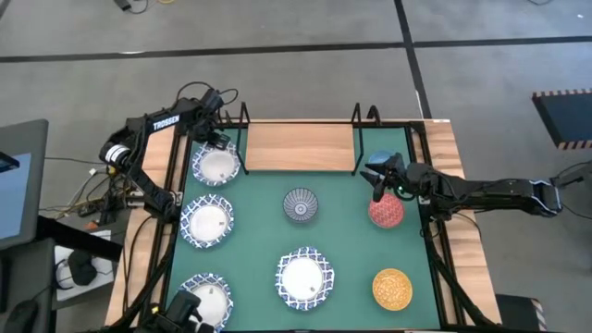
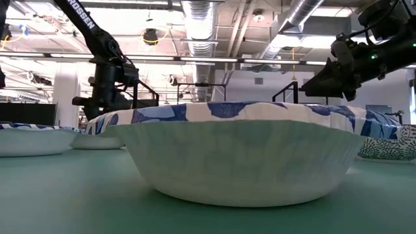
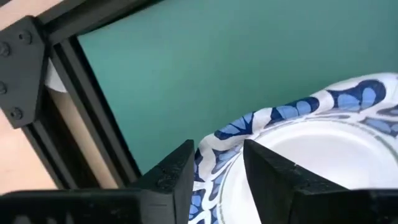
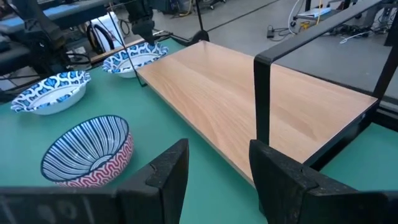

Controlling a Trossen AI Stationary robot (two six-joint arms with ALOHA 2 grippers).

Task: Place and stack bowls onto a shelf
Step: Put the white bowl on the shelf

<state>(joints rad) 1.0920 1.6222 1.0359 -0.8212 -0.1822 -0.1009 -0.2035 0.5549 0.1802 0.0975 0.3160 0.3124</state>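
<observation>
Eight bowls point(image 1: 299, 205) lie on the mat point(image 1: 347, 240) before the shelf point(image 1: 298, 145).

The shelf point(image 4: 249, 106) is showing a pale, smooth wood board with a matt grain, framed by thin black metal posts. Beside the shelf, the green mat point(image 1: 342, 231) is looking matt and even. The blue-and-white bowl point(image 2: 240, 153) is appearing like crimped paper, its fluted wall dull. The red bowl point(image 4: 87, 152) is gleaming, glazed.
</observation>
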